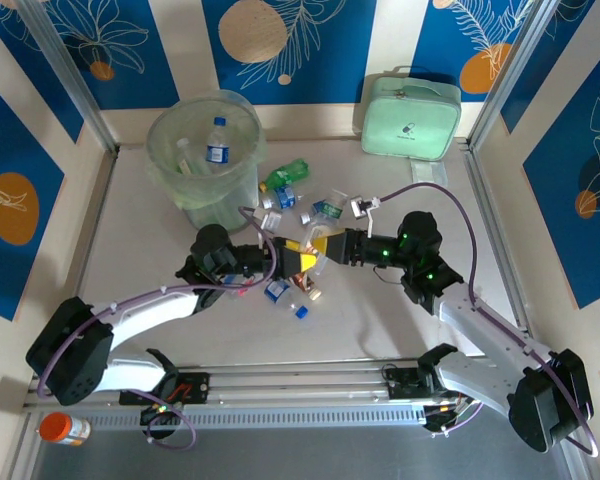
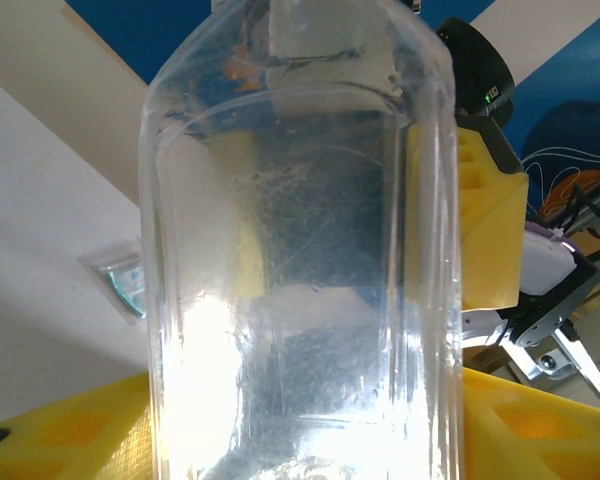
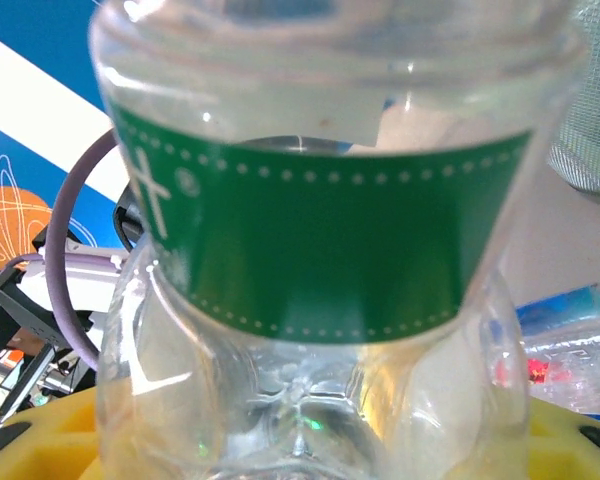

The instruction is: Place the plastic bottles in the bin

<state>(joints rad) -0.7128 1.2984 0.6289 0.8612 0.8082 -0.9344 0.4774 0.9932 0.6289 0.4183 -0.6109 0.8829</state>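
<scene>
Both grippers meet over the middle of the table on one clear plastic bottle [image 1: 314, 262] with a green label [image 3: 320, 230]. My right gripper [image 1: 327, 245] is shut on its crushed lower part, yellow fingers [image 3: 40, 445] on either side. My left gripper [image 1: 298, 259] comes from the other side, and its yellow fingers [image 2: 50, 430] lie against the bottle's clear body [image 2: 300, 250]. Several more bottles lie loose on the table, among them a green one [image 1: 286, 175] and a blue-labelled one [image 1: 277, 290]. The bin [image 1: 170, 165] stands at the back left with two bottles [image 1: 217, 142] inside.
A mint green zipped case [image 1: 410, 115] stands against the back wall on the right. An orange pill bottle [image 1: 63, 428] lies at the near left corner beyond the rail. A small bottle with a blue cap lies just in front of the grippers.
</scene>
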